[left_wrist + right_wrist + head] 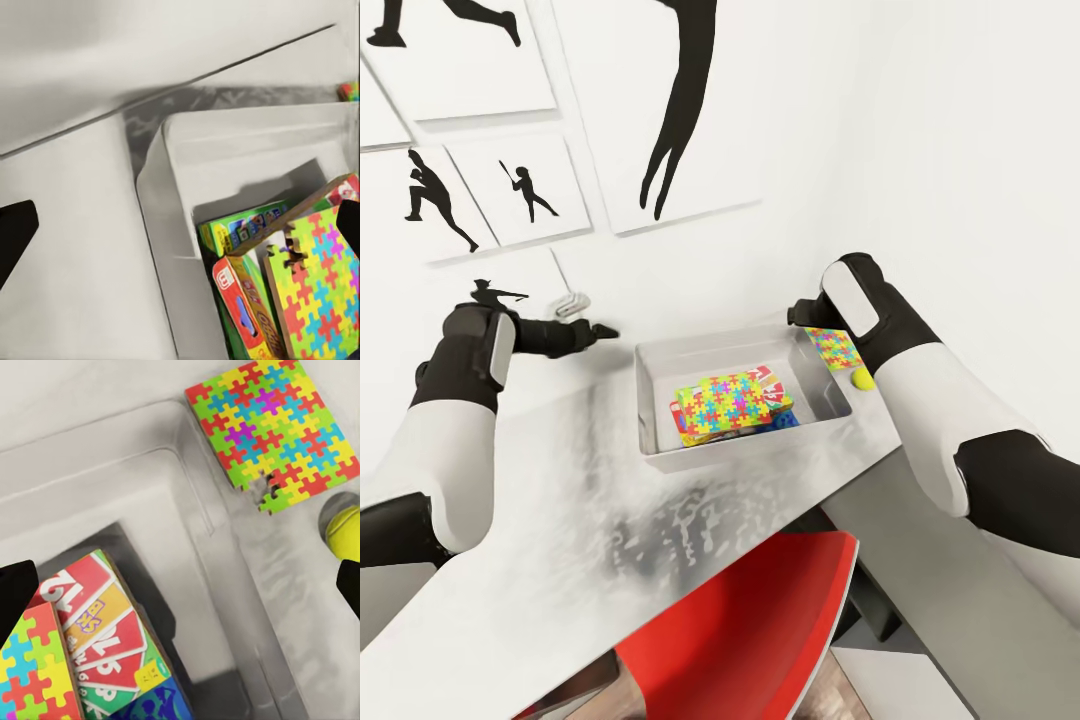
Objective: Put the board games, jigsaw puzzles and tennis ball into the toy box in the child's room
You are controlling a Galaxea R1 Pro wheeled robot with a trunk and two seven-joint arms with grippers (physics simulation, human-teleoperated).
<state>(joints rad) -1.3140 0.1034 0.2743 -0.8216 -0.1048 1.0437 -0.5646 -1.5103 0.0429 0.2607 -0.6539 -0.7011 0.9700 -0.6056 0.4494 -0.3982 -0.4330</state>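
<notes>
The light grey toy box (pixel 647 405) stands on the table (pixel 530 520) against the wall. Inside it a jigsaw puzzle (pixel 725 405) lies tilted on top of board games (pixel 770 384), one with a red and yellow numbered cover (pixel 97 622) and one green (pixel 240 229). A second jigsaw puzzle (pixel 274 431) lies flat on the table just right of the box, with the tennis ball (pixel 345 531) beside it. My left gripper (pixel 600 330) hovers open left of the box's rim (pixel 161 247). My right gripper (pixel 805 318) is open and empty above the box's right wall (pixel 217 555).
A red chair (pixel 760 620) is tucked under the table's front edge. The white wall with black silhouette prints (pixel 680 110) stands right behind the box. A small white object (pixel 570 300) sits by the wall near my left gripper.
</notes>
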